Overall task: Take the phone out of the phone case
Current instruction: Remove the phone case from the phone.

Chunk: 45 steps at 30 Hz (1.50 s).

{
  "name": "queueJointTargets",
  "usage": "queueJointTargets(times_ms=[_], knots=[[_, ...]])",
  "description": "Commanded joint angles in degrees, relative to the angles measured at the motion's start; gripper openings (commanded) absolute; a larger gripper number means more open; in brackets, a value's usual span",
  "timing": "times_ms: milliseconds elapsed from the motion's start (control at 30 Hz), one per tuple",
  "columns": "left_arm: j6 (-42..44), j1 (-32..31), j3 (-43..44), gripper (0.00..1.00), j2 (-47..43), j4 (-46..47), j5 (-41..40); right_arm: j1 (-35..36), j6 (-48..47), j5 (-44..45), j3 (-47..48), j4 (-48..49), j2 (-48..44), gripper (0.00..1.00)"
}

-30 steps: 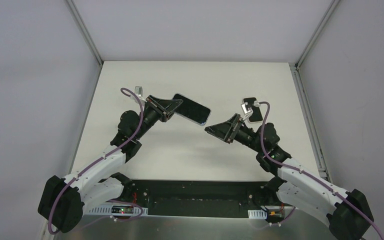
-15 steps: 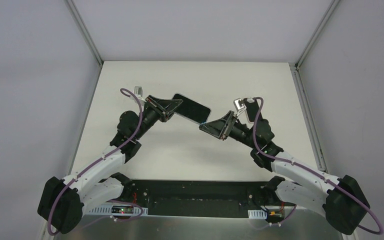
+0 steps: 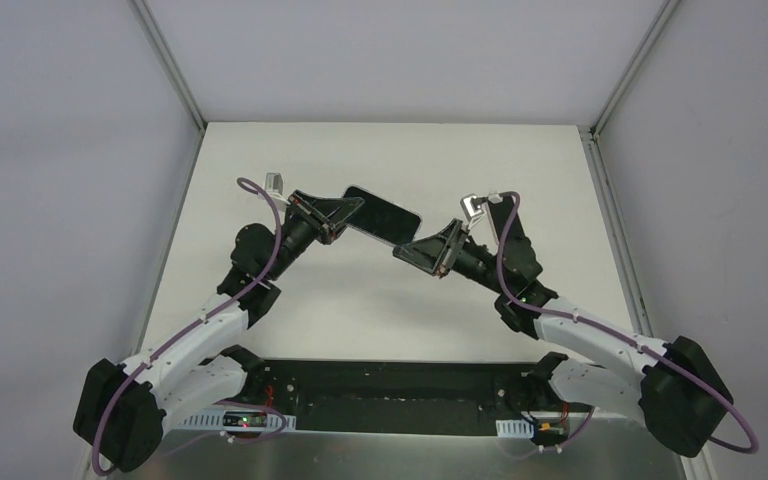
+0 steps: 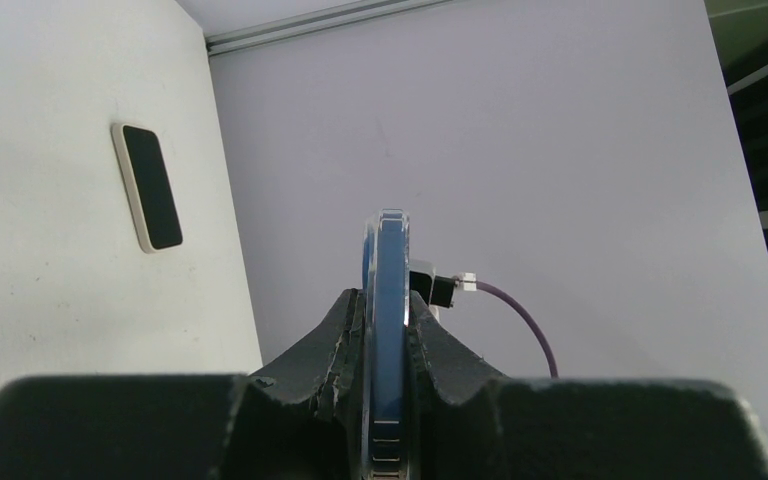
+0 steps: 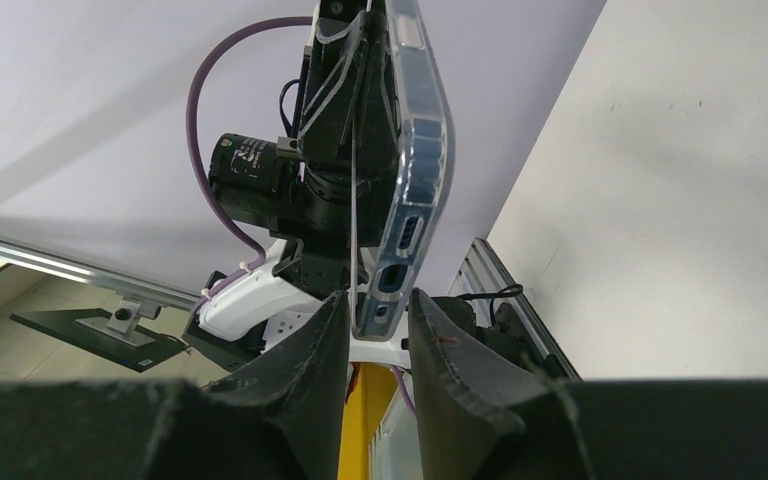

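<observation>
- A second handset (image 4: 147, 187), dark-screened with a pale rim, lies flat on the surface (image 3: 380, 300), at 10 o'clock in the left wrist view and well apart from the held one.
- The phone (image 3: 384, 212) sits inside its clear phone case (image 5: 415, 150), held in the air above the surface's middle.
- The left pincer (image 4: 388, 310) is clamped tight on the case's 9 o'clock end.
- The right pincer (image 5: 375, 305) straddles the case's 4 o'clock end with narrow jaws; whether they press on it I cannot tell.
- The left arm reaches toward 2 o'clock and the right toward 10 o'clock, so they meet in a peak.
</observation>
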Motion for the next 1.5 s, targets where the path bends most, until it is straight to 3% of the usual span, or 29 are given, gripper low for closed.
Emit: queueJointTargets(times_ms=[0, 200, 433, 767, 1167, 1300, 1467], knots=[[-2.0, -0.5, 0.9, 0.0, -2.2, 5.6, 0.4, 0.4, 0.9, -0.1, 3.2, 5.7, 0.8, 0.31], [-1.6, -0.9, 0.7, 0.0, -2.7, 5.6, 0.0, 0.5, 3.3, 0.0, 3.2, 9.3, 2.8, 0.3], [-2.1, -1.0, 0.3, 0.0, -3.0, 5.6, -0.7, 0.7, 3.5, -1.1, 3.1, 11.6, 3.6, 0.21], [-2.1, -1.0, -0.3, 0.0, -3.6, 5.6, -2.4, 1.2, 1.8, -1.8, 3.4, 9.0, 2.1, 0.29], [-2.5, -1.4, -0.4, 0.0, -3.7, 5.6, -3.6, 1.5, 1.5, -2.2, 4.8, 6.6, 2.5, 0.05], [-4.0, -1.5, 0.0, 0.0, -2.6, 5.5, -1.4, 2.2, -3.6, -1.6, 4.9, 5.0, 1.0, 0.03], [-7.4, -1.6, 1.1, 0.0, 1.1, 5.5, 4.0, 4.8, -18.3, 0.2, 4.8, -1.0, -4.8, 0.03]])
